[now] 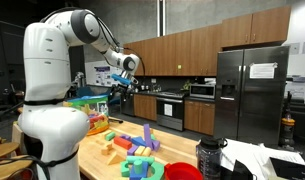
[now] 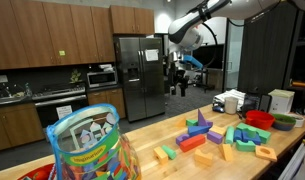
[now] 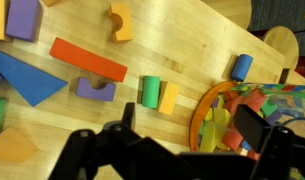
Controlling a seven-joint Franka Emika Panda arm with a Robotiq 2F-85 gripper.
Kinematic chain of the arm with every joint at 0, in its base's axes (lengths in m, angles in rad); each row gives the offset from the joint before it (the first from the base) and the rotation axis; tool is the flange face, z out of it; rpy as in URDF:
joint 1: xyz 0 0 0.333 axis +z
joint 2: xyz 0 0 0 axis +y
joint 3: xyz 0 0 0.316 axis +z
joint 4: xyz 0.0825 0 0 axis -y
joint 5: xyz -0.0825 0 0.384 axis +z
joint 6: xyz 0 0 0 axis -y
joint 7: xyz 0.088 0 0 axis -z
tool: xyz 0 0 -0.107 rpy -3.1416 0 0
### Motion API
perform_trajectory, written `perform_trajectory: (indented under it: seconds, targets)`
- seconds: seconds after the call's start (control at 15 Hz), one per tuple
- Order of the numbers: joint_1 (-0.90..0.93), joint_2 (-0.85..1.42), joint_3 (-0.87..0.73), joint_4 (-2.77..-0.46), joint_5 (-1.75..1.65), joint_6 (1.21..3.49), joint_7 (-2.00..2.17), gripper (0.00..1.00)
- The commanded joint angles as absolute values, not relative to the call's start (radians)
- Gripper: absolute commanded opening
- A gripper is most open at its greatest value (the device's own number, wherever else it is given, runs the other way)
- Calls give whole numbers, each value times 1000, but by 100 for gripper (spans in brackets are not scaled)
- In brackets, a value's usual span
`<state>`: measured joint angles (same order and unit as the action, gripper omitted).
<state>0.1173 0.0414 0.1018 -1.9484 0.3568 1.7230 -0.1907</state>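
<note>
Aloft, dark blurred gripper (image 3: 189,128), fingers apart and empty, above green cylinder (image 3: 150,91); colourful basket (image 3: 279,100) half cropped.

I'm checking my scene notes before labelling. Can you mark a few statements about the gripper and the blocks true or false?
The gripper holds a block. False: its jaws stand open and empty above the table.
A long red block lies on the table. True.
The green cylinder lies right beside a yellow block. True.
The blue cylinder sits inside the colourful basket. False: it lies on the table outside it.
</note>
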Motion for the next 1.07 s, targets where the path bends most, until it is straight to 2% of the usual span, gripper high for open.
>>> perform_trajectory:
  seconds: [0.0, 0.6, 1.0]
  targets:
    - [114, 48, 110, -1918, 323, 1678, -266, 100]
    - [103, 68, 110, -1902, 340, 1521, -532, 100]
    - [104, 51, 109, -1948, 342, 1693, -346, 100]
